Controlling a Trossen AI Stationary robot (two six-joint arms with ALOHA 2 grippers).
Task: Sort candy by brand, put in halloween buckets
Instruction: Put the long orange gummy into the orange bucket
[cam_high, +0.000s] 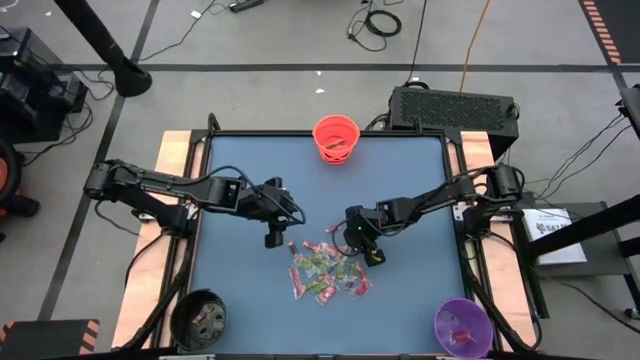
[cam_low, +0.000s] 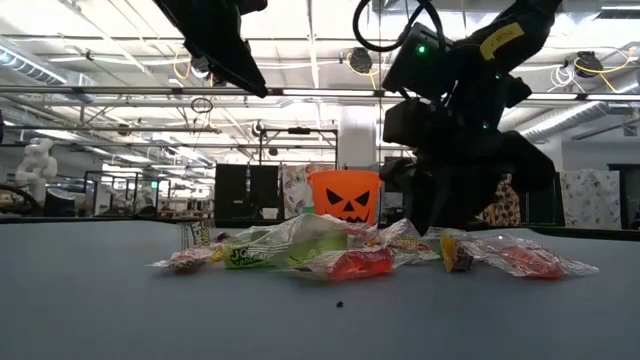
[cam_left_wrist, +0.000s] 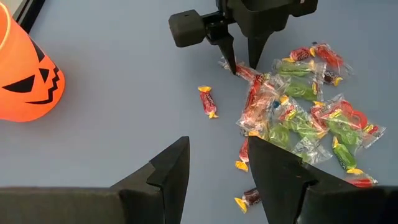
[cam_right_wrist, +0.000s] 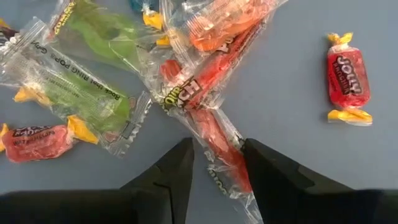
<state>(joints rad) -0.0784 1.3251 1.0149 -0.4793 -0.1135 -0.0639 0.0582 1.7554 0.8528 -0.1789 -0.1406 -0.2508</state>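
A heap of crinkly clear-wrapped red and green candy (cam_high: 327, 270) lies mid-bench (cam_high: 240, 290), with a bright orange plastic pumpkin-face bucket (cam_high: 336, 138) beyond it and black (cam_high: 198, 318) and purple (cam_high: 462, 326) buckets at the near corners. The right hand (cam_high: 372, 252) is down at the heap's edge, fingers apart around a long red sweet (cam_right_wrist: 214, 140). The left hand (cam_high: 272, 232) hovers just beside the heap, open and empty.

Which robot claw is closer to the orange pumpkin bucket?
Left, though only slightly. The left gripper hangs open over the table nearer the orange pumpkin bucket; the right gripper is farther away, open, down at the candy pile.
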